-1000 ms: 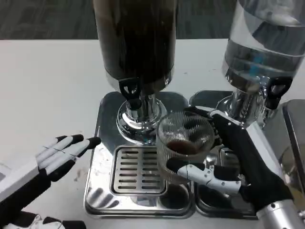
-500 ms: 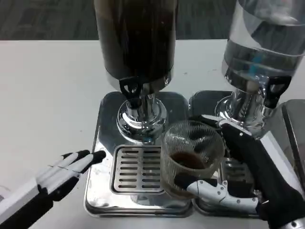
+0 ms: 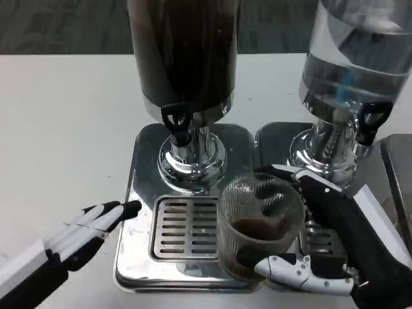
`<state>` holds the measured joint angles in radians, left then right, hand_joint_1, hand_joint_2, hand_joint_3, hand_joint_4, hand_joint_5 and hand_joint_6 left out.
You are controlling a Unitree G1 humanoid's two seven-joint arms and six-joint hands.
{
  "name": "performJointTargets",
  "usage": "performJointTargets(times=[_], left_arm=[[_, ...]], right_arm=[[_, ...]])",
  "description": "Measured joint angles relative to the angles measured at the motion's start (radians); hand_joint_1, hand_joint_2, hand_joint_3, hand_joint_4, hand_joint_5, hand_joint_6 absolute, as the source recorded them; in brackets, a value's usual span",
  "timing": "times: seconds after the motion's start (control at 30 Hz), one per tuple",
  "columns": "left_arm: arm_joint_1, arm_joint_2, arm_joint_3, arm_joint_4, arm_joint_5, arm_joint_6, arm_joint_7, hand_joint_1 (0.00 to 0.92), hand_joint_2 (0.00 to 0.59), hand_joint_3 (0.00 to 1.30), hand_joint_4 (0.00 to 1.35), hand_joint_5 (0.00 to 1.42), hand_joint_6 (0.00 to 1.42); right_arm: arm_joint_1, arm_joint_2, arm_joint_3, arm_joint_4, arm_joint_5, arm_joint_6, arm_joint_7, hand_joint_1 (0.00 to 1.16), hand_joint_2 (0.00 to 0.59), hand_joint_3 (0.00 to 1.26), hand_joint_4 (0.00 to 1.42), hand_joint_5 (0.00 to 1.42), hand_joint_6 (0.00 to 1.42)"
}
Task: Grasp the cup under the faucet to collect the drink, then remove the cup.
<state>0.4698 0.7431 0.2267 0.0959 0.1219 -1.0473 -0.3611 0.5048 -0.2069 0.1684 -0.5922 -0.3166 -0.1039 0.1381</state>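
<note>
A ribbed clear glass cup (image 3: 259, 222) with a little dark drink at its bottom is held by my right hand (image 3: 328, 241), fingers wrapped around its far and near sides. It hangs over the right edge of the slotted drip grate (image 3: 183, 226), right of and nearer than the black faucet (image 3: 176, 121) of the dark drink dispenser (image 3: 183, 58). My left hand (image 3: 90, 225) lies flat and open, fingers straight, at the left edge of the steel tray (image 3: 138, 187).
A second dispenser with clear liquid (image 3: 351, 64) stands at the right on its own steel base (image 3: 273, 138), with a black tap (image 3: 372, 122). White table (image 3: 64, 129) spreads to the left and back.
My right hand has drawn the cup toward me and slightly right, away from the faucet. My left hand has slid back toward me along the tray's left edge.
</note>
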Motion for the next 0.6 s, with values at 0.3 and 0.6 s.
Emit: performJointTargets(times=[0.3, 0.6], left_arm=[[0.002, 0.0, 0.0, -0.001, -0.005, 0.011, -0.006, 0.0, 0.06, 0.0, 0.0, 0.0, 0.0], [0.002, 0.0, 0.003, -0.001, -0.006, 0.015, -0.006, 0.0, 0.06, 0.0, 0.0, 0.0, 0.0]], right_arm=[[-0.009, 0.0, -0.004, 0.0, 0.005, 0.01, 0.005, 0.77, 0.234, 0.44, 0.53, 0.62, 0.65], [-0.021, 0.0, -0.002, 0.006, 0.01, 0.01, 0.005, 0.77, 0.234, 0.45, 0.53, 0.63, 0.65]])
